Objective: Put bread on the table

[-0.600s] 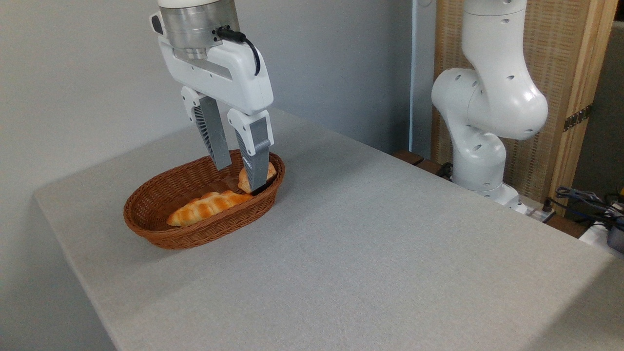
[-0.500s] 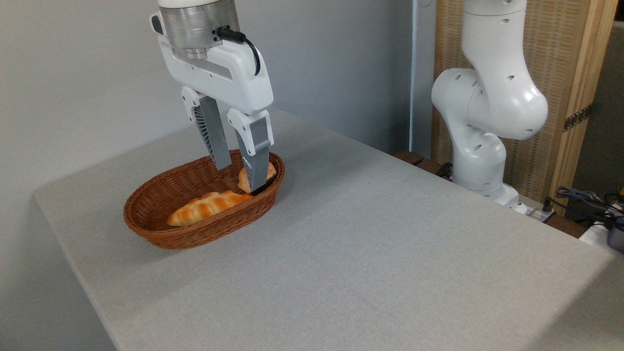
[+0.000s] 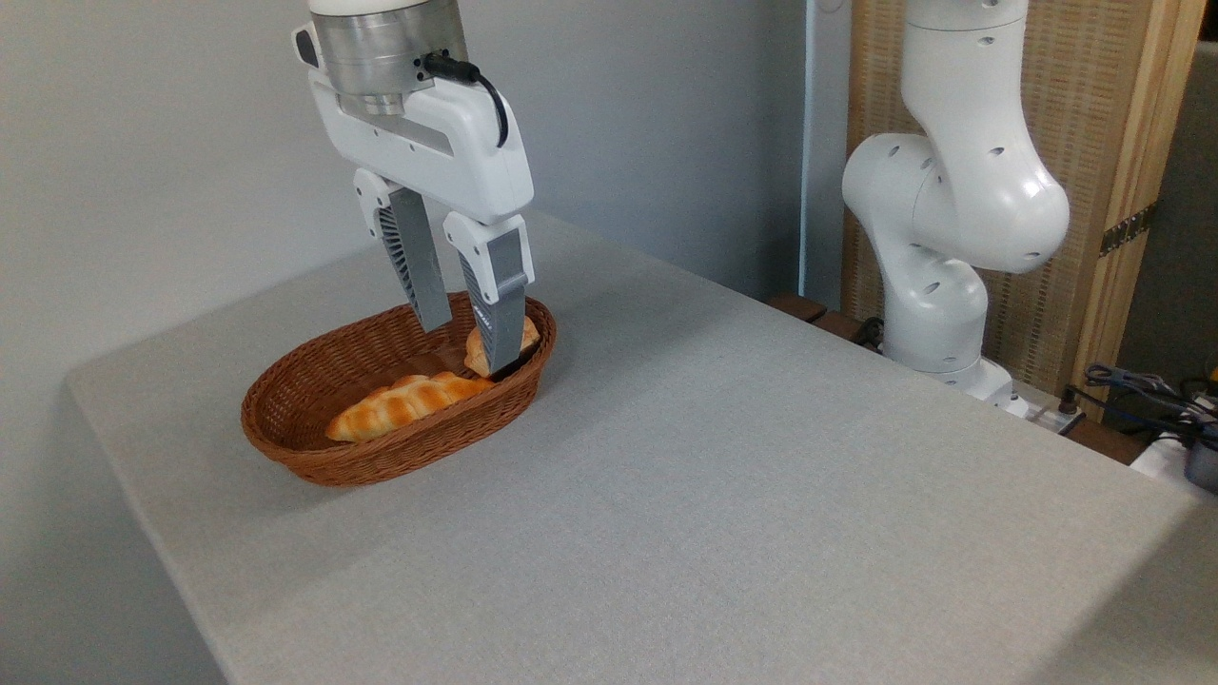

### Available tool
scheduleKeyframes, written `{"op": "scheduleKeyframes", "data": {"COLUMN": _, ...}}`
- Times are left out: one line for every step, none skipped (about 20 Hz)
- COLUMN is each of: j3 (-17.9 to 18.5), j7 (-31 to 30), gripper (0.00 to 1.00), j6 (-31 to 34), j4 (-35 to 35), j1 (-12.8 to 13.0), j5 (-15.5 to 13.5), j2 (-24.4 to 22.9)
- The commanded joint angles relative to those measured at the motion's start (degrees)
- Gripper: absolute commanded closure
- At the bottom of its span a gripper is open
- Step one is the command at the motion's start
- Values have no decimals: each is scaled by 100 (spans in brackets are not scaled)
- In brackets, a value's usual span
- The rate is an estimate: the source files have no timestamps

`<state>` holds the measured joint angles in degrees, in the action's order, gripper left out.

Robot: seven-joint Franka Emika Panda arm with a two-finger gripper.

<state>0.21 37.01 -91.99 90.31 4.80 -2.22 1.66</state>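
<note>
The bread (image 3: 404, 403), a long braided golden loaf, lies inside the brown wicker basket (image 3: 314, 457) along its near side. My gripper (image 3: 469, 344) hangs open over the basket's right end, its tips just above the loaf's right tip. The right finger (image 3: 501, 304) stands in front of a small round bun (image 3: 521, 335) and hides part of it. Nothing is held between the fingers. The light-grey table (image 3: 714, 476) carries the basket near its left end.
The arm's white base and joints (image 3: 942, 238) rise past the table's far right edge. A wicker screen with a wooden frame (image 3: 1094, 114) stands behind it. Cables (image 3: 1142, 390) lie at the far right. A grey wall lies behind the basket.
</note>
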Motion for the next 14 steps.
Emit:
{"op": "scheduleKeyframes", "data": {"j3": -274, "j7": -62, "gripper": 0, "j6": -99, "j4": 232, "j1": -41, "j5": -102, "j2": -122}}
{"op": "scheduleKeyframes", "data": {"j3": -380, "j7": -80, "gripper": 0, "j6": -265, "j4": 337, "j1": -41, "j5": -277, "j2": -140}}
{"op": "scheduleKeyframes", "data": {"j3": -494, "j7": -80, "gripper": 0, "j6": -493, "j4": 512, "j1": -41, "j5": -505, "j2": -201}}
{"op": "scheduleKeyframes", "data": {"j3": -626, "j7": -88, "gripper": 0, "j6": -713, "j4": 688, "j1": -41, "j5": -725, "j2": -202}}
{"op": "scheduleKeyframes", "data": {"j3": -792, "j7": -88, "gripper": 0, "j6": -950, "j4": 864, "j1": -41, "j5": -875, "j2": -202}}
{"op": "scheduleKeyframes", "data": {"j3": -977, "j7": -97, "gripper": 0, "j6": -1231, "j4": 1040, "j1": -41, "j5": -972, "j2": -193}}
{"op": "scheduleKeyframes", "data": {"j3": -1144, "j7": -97, "gripper": 0, "j6": -1573, "j4": 1250, "j1": -49, "j5": -1025, "j2": -175}}
{"op": "scheduleKeyframes", "data": {"j3": -1302, "j7": -106, "gripper": 0, "j6": -1951, "j4": 1426, "j1": -41, "j5": -1052, "j2": -140}}
{"op": "scheduleKeyframes", "data": {"j3": -1469, "j7": -176, "gripper": 0, "j6": -2311, "j4": 1593, "j1": -41, "j5": -1069, "j2": -88}}
{"op": "scheduleKeyframes", "data": {"j3": -1619, "j7": -307, "gripper": 0, "j6": -2672, "j4": 1760, "j1": -41, "j5": -1070, "j2": 0}}
{"op": "scheduleKeyframes", "data": {"j3": -1733, "j7": -395, "gripper": 0, "j6": -2989, "j4": 1919, "j1": -41, "j5": -1061, "j2": 61}}
{"op": "scheduleKeyframes", "data": {"j3": -1821, "j7": -405, "gripper": 0, "j6": -3244, "j4": 2077, "j1": -41, "j5": -1017, "j2": 106}}
{"op": "scheduleKeyframes", "data": {"j3": -1857, "j7": -387, "gripper": 0, "j6": -3395, "j4": 2200, "j1": -32, "j5": -982, "j2": 123}}
{"op": "scheduleKeyframes", "data": {"j3": -1858, "j7": -387, "gripper": 0, "j6": -3466, "j4": 2271, "j1": -15, "j5": -973, "j2": 141}}
